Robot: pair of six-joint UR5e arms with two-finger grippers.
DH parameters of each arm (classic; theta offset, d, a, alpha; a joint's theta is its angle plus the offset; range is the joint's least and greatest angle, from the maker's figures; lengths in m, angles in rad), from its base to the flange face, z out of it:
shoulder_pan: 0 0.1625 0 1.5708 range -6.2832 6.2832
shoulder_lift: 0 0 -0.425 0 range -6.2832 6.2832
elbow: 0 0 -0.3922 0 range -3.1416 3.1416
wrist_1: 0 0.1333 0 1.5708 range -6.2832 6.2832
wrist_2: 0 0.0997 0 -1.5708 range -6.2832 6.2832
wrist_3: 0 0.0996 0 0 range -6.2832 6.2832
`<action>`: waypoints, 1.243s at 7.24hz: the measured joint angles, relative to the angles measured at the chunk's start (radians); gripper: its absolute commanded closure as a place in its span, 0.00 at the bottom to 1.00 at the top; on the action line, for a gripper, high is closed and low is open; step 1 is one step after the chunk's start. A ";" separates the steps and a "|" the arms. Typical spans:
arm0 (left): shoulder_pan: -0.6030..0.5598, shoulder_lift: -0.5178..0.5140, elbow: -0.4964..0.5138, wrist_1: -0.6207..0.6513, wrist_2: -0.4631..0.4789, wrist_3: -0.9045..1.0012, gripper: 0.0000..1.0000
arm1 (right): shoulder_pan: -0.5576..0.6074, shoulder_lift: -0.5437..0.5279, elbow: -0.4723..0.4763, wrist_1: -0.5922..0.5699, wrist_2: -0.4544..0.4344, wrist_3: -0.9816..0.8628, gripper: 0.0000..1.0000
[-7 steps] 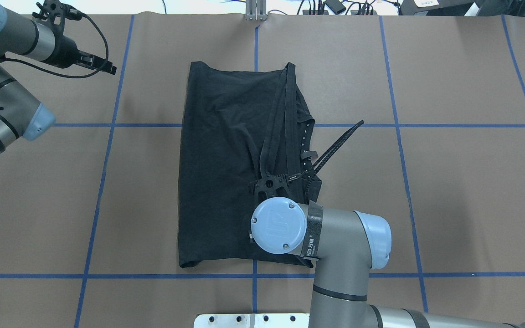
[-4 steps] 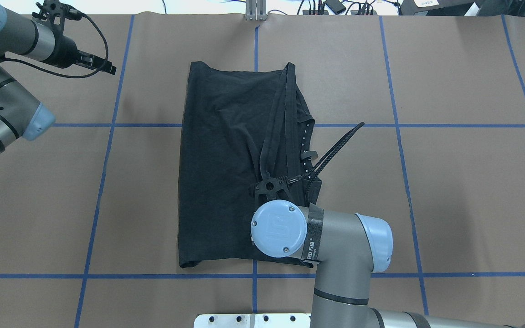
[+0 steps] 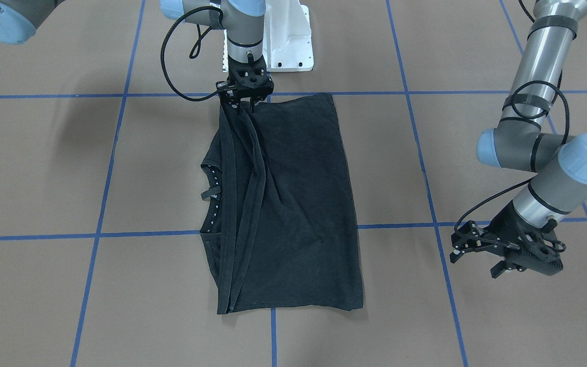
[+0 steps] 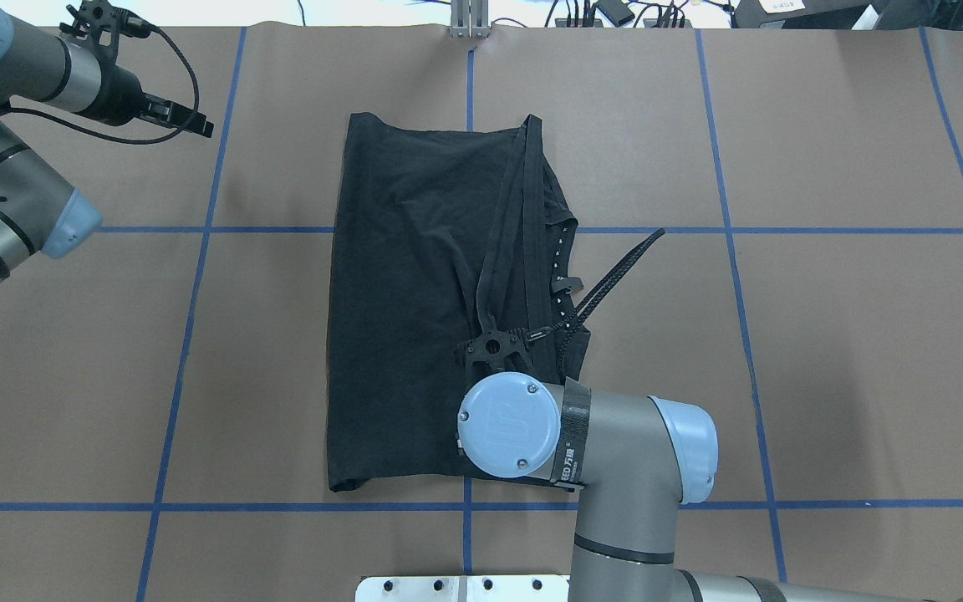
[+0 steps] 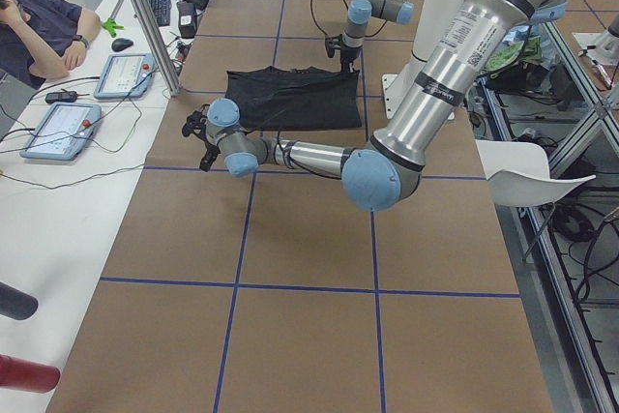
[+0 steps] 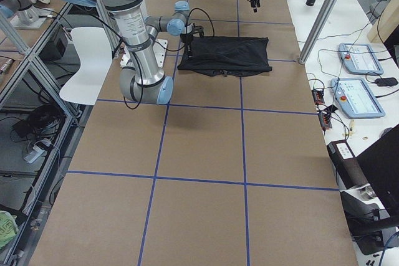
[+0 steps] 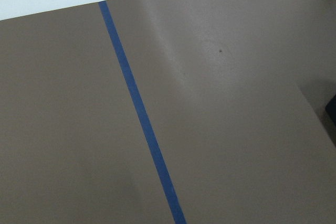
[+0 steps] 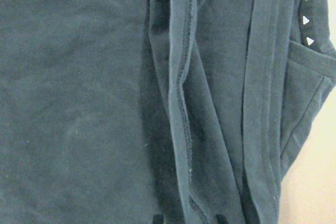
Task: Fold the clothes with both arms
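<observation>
The black T-shirt [image 3: 298,214] lies folded into a long rectangle mid-table, its chest print hidden. It also shows in the overhead view [image 4: 398,293] and fills the right wrist view [image 8: 79,103]. The collar [image 3: 213,188] with small white marks faces the robot's right. My right gripper [image 3: 244,106] is part open and empty, just above the shirt's end near the robot's base. In the overhead view my wrist [image 4: 508,422] covers it. My left gripper [image 3: 469,255] is open and empty above bare table, well off the shirt; it also shows in the overhead view [image 4: 189,121].
The brown table cover carries blue tape lines [image 4: 197,230]. The white pedestal base [image 3: 288,46] stands just behind the shirt's near end. Control tablets [image 5: 58,128] and a seated person [image 5: 39,21] are at the far side, beside a metal post [image 6: 318,26].
My right wrist and gripper have moved slightly toward the robot's base with nothing held yet. The left arm has not moved.
</observation>
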 measured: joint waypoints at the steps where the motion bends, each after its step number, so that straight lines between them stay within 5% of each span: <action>1: 0.000 0.000 0.001 0.000 0.000 0.000 0.00 | -0.001 0.000 -0.003 0.000 0.000 0.000 0.87; 2: 0.000 0.000 0.001 0.000 0.000 0.000 0.00 | -0.002 0.000 -0.005 0.000 -0.001 -0.001 1.00; 9: 0.000 0.000 0.000 0.000 0.000 0.000 0.00 | 0.026 -0.062 0.058 -0.001 0.016 -0.005 1.00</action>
